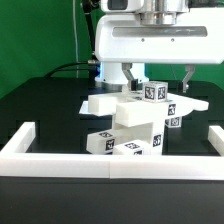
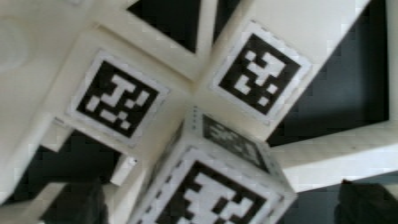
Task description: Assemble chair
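— Looking past the rail (image 1: pixel 60 160), where is the chair (image 1: pixel 135 118)?
— Its white parts stand piled on the black table (image 1: pixel 40 105), just behind the rail's long front stretch and about midway along it. Several faces carry black-and-white square tags (image 1: pixel 152 92).
— And the gripper (image 1: pixel 162 84)?
— Higher than the rail and farther back, over the top of the chair. Its jaws are spread wide, a dark finger (image 1: pixel 190 72) on each side of the topmost part. I cannot tell whether either touches it.
— Anything close up?
— The wrist view shows several tags on white faces, slightly blurred.
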Controlling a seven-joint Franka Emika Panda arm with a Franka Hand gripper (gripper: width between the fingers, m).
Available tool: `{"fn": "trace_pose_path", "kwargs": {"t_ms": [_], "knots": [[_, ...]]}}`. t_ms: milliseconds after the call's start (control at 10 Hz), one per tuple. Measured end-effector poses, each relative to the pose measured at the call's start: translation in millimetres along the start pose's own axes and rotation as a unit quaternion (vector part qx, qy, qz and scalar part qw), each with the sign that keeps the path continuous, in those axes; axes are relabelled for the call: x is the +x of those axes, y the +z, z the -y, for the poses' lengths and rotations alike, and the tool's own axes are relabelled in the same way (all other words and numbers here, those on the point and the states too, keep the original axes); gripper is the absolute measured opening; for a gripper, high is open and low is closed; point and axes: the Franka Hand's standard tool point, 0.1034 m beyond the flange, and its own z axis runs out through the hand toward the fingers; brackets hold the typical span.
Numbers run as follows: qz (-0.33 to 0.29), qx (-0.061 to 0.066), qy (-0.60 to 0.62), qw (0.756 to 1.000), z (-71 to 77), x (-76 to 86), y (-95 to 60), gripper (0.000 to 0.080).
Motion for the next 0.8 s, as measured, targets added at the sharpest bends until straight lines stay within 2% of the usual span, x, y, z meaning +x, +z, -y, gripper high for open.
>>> {"fn": "trace_pose_path", "kwargs": {"t_ms": [200,300,600,800], "knots": [[-0.001,0.000,-0.064,0.998,1.0,-0.9,0.7,0.0649],[0.000,-0.001,-0.128,0.992,0.0,-1.1,1.0,0.0649],[0.001,-0.004,-0.220,0.976,-3.7,-0.7,1.3,0.0649],[0.001,-0.005,-0.240,0.971,-4.2,-0.8,1.7,0.0649]]}}
